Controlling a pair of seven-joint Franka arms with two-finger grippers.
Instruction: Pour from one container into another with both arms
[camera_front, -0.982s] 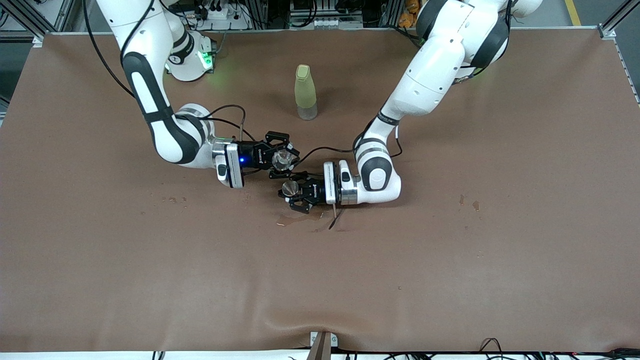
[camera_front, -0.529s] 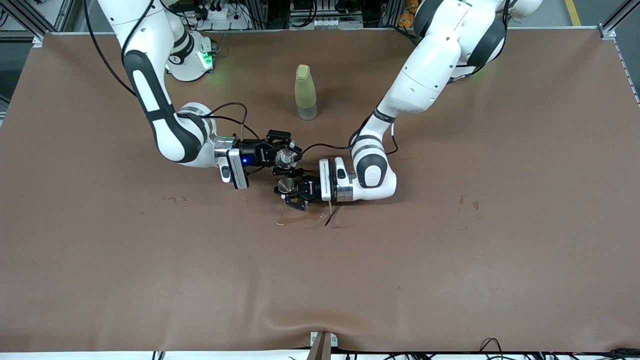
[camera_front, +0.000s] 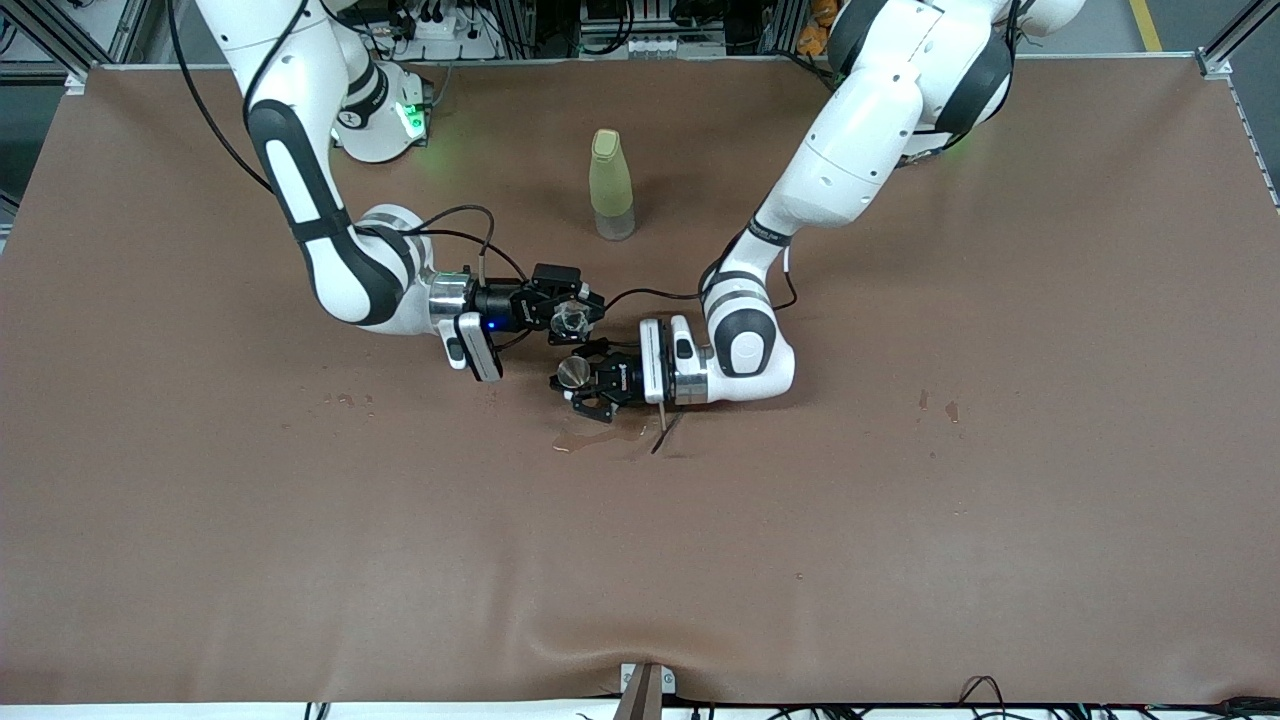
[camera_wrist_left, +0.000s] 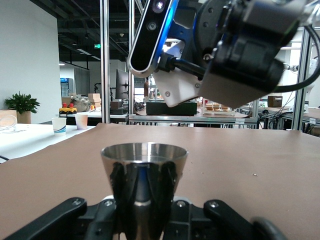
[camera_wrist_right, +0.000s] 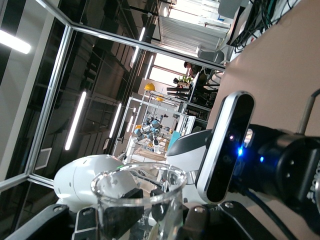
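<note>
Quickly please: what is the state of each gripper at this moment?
Left gripper: closed on a metal cup.
Right gripper: closed on a clear glass cup.

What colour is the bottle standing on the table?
Pale yellow-green, with a clear base; the bottle shows best in the front view.

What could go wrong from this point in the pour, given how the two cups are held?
The right gripper holds a clear glass cup, tilted, beside the metal cup in the left gripper. Their rims look offset, so liquid could miss. A wet patch on the table cover suggests earlier spilling. The grippers are close and could collide. The green bottle stands clear of both arms.
</note>
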